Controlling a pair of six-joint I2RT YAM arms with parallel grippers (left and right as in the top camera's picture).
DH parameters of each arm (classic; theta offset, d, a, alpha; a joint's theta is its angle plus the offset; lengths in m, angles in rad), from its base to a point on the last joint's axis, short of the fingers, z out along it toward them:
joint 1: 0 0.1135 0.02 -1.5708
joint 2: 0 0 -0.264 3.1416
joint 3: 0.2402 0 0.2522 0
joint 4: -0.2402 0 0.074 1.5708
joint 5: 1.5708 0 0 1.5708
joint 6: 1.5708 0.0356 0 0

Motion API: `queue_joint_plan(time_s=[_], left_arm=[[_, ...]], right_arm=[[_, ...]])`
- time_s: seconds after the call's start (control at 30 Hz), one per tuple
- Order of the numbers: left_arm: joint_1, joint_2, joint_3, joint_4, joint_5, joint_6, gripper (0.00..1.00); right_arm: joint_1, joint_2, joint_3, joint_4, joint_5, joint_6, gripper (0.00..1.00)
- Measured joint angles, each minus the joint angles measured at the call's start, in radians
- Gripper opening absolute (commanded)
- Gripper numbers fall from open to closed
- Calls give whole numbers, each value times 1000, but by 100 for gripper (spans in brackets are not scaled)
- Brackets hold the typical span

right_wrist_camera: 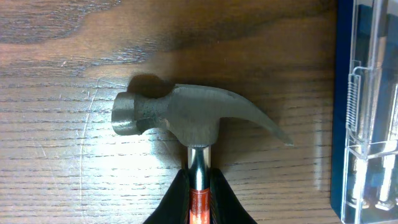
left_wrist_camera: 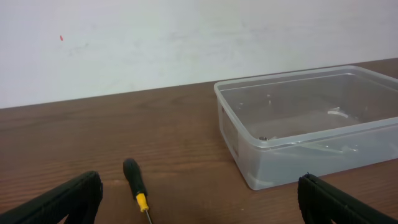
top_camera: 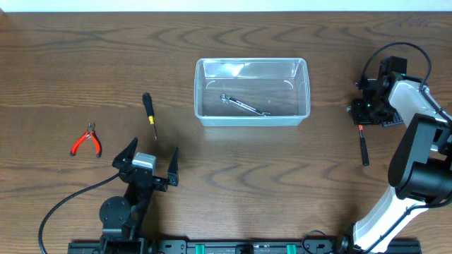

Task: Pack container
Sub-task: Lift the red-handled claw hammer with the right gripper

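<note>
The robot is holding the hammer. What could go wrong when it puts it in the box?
1. The right gripper pinches only the thin neck of the hammer, so the hammer might slip or swing when lifted.
2. A blue case lies close beside the hammer's claw and could get bumped.
3. If it is dropped hard, the hammer could land on the wrench or shove the plastic container.

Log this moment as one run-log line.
right hand: shut on steel claw hammer | left hand: open, empty | clear plastic rectangular container: holds silver wrench | black-handled screwdriver, red-handled pliers: on table
</note>
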Motion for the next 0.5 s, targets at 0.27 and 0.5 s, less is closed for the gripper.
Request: queue_joint_plan(time_s=[0.27,0.5], left_arm=[[0,0,0,0,0,0,98],[0,0,0,0,0,0,98]], right_arm=[[18,4,30,-45,0,0,6],[31,7,117,-94,-3,0,2]])
